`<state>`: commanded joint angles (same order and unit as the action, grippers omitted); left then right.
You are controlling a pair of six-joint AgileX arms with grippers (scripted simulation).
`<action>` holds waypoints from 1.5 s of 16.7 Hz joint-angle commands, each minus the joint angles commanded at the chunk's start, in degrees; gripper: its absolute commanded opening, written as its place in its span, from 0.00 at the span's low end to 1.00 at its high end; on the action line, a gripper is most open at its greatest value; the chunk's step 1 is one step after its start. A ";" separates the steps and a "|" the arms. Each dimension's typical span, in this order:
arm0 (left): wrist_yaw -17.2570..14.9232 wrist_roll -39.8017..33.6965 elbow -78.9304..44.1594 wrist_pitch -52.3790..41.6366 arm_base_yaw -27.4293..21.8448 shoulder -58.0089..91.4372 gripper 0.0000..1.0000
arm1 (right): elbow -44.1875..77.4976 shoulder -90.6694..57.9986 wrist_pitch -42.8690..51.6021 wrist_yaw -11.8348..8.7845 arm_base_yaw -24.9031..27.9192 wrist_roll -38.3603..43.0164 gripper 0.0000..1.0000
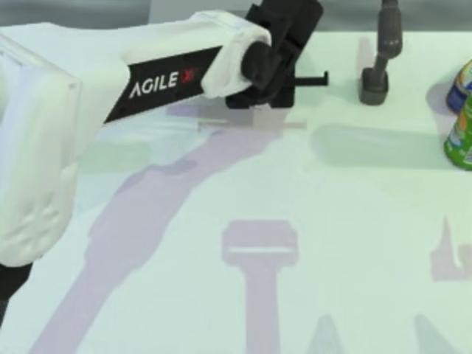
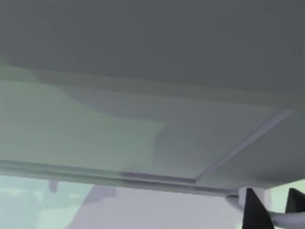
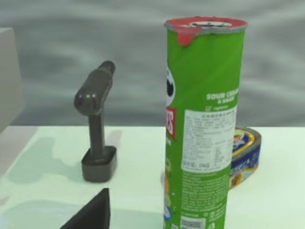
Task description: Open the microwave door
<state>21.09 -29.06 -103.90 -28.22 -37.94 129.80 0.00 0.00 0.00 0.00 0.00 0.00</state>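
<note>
While the microwave door (image 2: 143, 138) looms close, left jaws (image 2: 269, 210) sit beneath.

The microwave (image 2: 152, 43) fills the left wrist view, cut off on all sides but the bottom, with only 2 dark fingers (image 2: 255, 214) showing beneath it. In the top view the left arm (image 1: 110, 96) hides it. The green can (image 3: 202, 124) is cut off below; a dark right finger shows at the lower left.
</note>
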 joint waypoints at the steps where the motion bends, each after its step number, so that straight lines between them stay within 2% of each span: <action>1: 0.00 0.00 0.00 0.00 0.00 0.00 0.00 | 0.00 0.00 0.00 0.00 0.00 0.00 1.00; 12: -2.00 2.95 4.70 2.99 0.31 -2.72 0.00 | 0.00 0.00 0.00 0.00 0.00 0.00 1.00; 25: -2.00 2.95 4.70 2.99 0.31 -2.72 0.00 | 0.00 0.00 0.00 0.00 0.00 0.00 1.00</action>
<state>19.09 -26.10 -99.19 -25.23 -37.63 127.07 0.00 0.00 0.00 0.00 0.00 0.00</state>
